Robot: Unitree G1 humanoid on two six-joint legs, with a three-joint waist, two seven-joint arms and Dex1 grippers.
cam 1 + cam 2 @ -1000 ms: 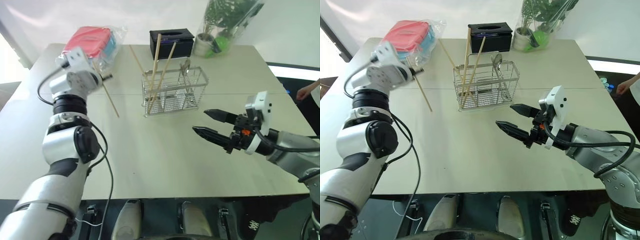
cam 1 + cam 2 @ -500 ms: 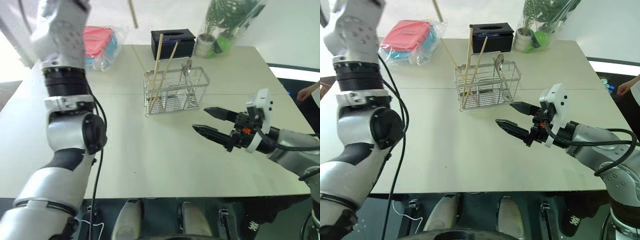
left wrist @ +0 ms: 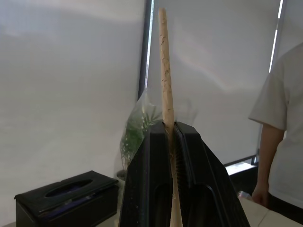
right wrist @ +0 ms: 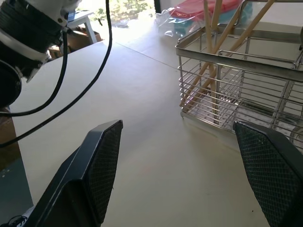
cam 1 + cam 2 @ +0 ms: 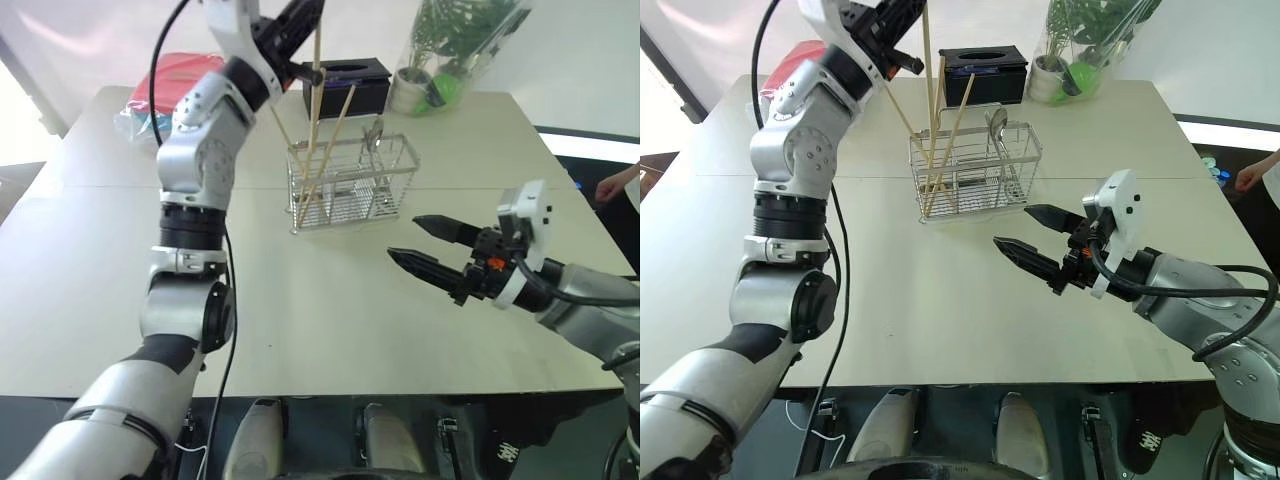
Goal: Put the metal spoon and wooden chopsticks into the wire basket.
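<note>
The wire basket [image 5: 392, 190] stands mid-table with three wooden chopsticks [image 5: 340, 118] leaning in its left end. The metal spoon [image 5: 372, 136] stands in its right part. My left gripper [image 5: 303, 18] is raised above the basket's left end and shut on one chopstick [image 3: 164, 61], which hangs almost upright. I cannot tell whether its lower end is inside the basket. My right gripper [image 5: 403, 238] hovers open and empty over the table, right of and nearer than the basket.
A black tissue box [image 5: 343, 82] and a wrapped plant [image 5: 440, 50] stand behind the basket. A red and blue pack in a plastic bag [image 5: 165, 72] lies at the far left. A person's hand [image 5: 608, 186] shows at the right edge.
My left arm has swung right from over the plastic bag to above the basket, turning the held chopstick upright. The right gripper has stayed put.
</note>
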